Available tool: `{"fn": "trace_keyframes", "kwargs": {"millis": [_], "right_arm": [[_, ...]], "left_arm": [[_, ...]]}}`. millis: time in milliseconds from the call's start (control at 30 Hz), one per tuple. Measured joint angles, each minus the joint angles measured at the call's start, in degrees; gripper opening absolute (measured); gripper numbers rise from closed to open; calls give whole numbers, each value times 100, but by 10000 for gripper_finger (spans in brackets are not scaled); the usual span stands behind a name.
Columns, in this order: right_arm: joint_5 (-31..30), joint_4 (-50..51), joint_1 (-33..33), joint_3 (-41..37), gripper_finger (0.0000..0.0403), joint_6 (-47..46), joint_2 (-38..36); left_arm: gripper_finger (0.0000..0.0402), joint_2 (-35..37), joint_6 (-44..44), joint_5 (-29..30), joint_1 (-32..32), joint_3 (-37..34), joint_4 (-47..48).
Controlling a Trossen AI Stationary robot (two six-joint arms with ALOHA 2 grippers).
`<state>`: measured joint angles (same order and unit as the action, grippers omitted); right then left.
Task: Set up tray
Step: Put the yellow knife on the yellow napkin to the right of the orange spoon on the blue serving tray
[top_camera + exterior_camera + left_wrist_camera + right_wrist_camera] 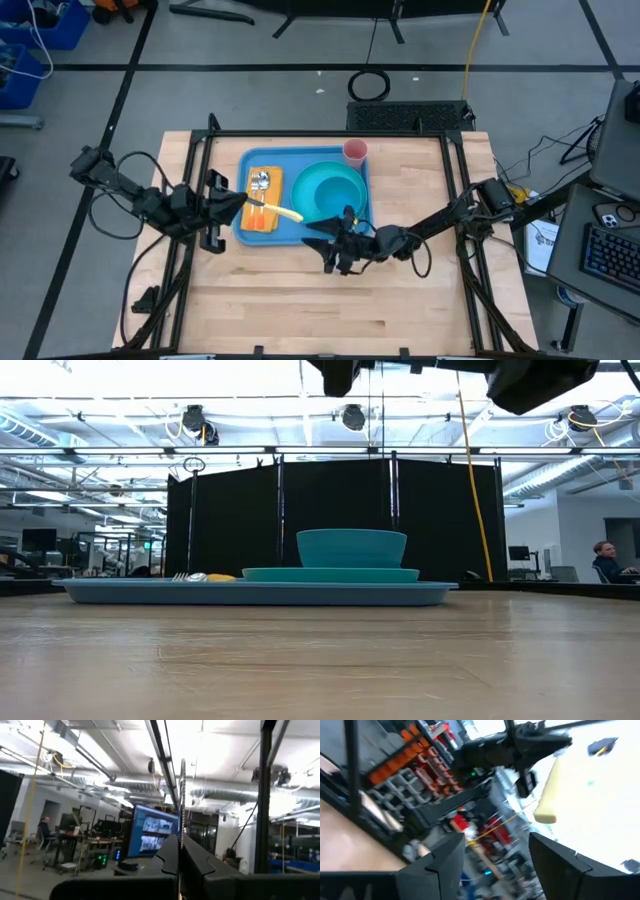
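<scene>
The tray is lying near the counter's far edge. The left claw is clenching a yellow utensil above it; the right claw is hanging released beside its near rim.

An open-plan robotics lab.
Exposed ceiling ducts, monitor screens, black partition curtains, parts shelving, and floor cables surround the wooden desk.

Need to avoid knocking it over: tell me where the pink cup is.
In the high view, the pink cup stands at the blue tray's far right corner, just beyond the teal bowl, away from both grippers.
</scene>
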<state>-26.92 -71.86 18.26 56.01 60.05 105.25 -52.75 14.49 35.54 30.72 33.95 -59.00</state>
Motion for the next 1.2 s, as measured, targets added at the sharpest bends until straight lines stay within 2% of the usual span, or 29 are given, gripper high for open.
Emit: {"fn": "trace_keyframes", "kwargs": {"millis": [233,367,600,1200], "right_arm": [[122,-507,-66,87,210,1133,0],[458,-386,-159,359,210,1164,0],[468,-273,-216,637,210,1319,-1],[470,-231,-404,640,210,1425,-2]], "left_arm": [[2,4,50,-127,-93,0,-195],[2,-5,-157,-313,-237,0,-195],[2,-7,-283,-423,-309,0,-156],[2,-4,-308,-564,-364,0,-157]]}}
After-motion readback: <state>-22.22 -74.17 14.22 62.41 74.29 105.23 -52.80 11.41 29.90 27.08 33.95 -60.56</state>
